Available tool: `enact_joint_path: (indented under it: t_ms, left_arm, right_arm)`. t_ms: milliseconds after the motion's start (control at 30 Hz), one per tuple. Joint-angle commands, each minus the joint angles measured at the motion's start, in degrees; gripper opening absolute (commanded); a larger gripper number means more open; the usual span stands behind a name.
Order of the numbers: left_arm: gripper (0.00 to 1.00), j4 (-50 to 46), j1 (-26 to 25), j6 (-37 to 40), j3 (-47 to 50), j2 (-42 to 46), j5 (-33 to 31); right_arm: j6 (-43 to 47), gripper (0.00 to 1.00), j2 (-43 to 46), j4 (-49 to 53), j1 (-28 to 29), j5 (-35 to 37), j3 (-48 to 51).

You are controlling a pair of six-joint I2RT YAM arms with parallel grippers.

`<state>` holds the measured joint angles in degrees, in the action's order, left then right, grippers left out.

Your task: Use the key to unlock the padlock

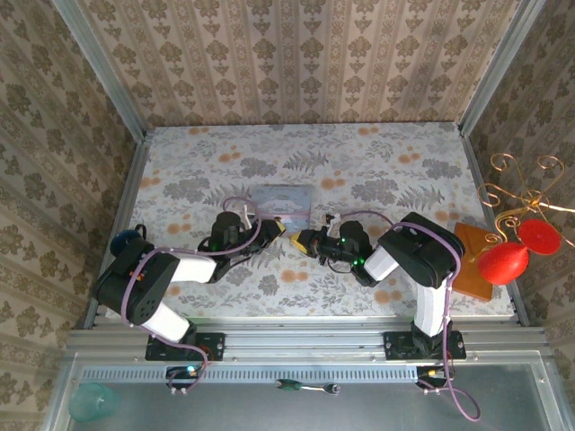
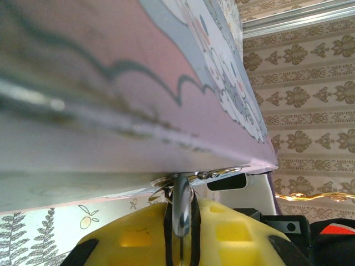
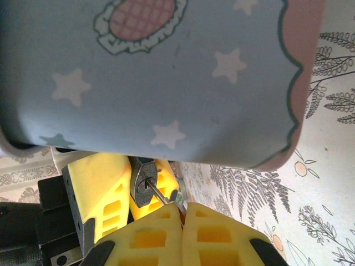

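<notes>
Dark metal, small and squarish, the padlock (image 3: 142, 180) sits near the middle of the table (image 1: 377, 171), a little toward its near edge and just in front of the near side of a pastel blue-and-pink tin (image 3: 166, 83). It is lifted off the cloth, not lying on it. It looks stiff and hard, light for its kind, and smooth enough to twist out of a loose grip. The body is far smaller than either hand, so the flat sides are the sensible place to pinch it, leaving the keyhole face clear.

The left hand (image 2: 180, 233) does just that. Its yellow pads are drawn in tight against the body on two sides, and the steel shackle (image 2: 182, 210) stands up between them, close under the tin's edge.

The right hand (image 3: 182, 217) has its fingers pressed together on the key (image 3: 159, 195), a thin metal shaft that juts from the fingertips. The shaft's tip meets the round keyhole, but I cannot tell how deep it goes. Such a slim shaft would likely bend or slip if turned off-axis.
</notes>
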<state>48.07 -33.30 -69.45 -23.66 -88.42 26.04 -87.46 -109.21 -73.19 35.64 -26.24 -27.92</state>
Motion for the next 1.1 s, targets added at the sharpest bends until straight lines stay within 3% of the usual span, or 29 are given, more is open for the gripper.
enact_joint_path:
  t_ms: [0, 1067]
  left_arm:
    - [0.09, 7.1, -3.3, -1.5, -1.3, -1.1, 9.7]
    - [0.09, 4.7, -7.0, 0.5, -3.1, -2.1, 12.1]
  right_arm:
    - [-0.8, 0.00, 2.1, -1.2, 0.3, -1.0, -2.8]
    - [-0.2, 0.00, 5.2, -1.1, -0.5, -2.6, -4.4]
